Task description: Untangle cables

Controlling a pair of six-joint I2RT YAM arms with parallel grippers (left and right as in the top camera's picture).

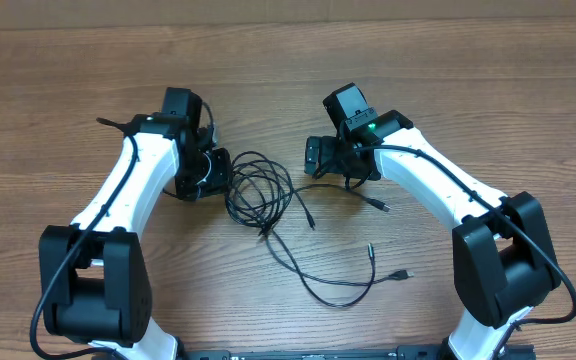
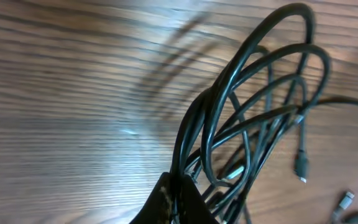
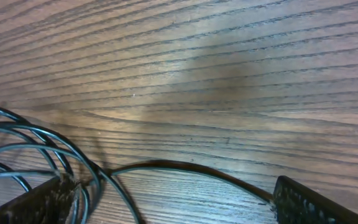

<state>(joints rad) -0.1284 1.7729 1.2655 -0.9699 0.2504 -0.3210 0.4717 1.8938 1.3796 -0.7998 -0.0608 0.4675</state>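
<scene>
The cables (image 1: pixel 259 190) are thin black cords in a loose tangle of loops at the table's middle. Loose strands trail forward to small plug ends (image 1: pixel 402 273). My left gripper (image 1: pixel 215 172) is at the tangle's left side. In the left wrist view its jaws (image 2: pixel 180 194) are shut on a bunch of cable strands (image 2: pixel 241 81) that loop up from them. A plug (image 2: pixel 301 167) lies beyond. My right gripper (image 1: pixel 330 163) is at the tangle's right. In the right wrist view its fingers (image 3: pixel 166 200) are wide open, and one cable strand (image 3: pixel 185 167) arcs on the table between them.
The wooden table (image 1: pixel 288 70) extends all around. Both white arms reach in from the front corners. More plug ends lie right of the tangle (image 1: pixel 379 205) and in front of it (image 1: pixel 311 222). A thicker black wire runs along the right arm (image 1: pixel 438 170).
</scene>
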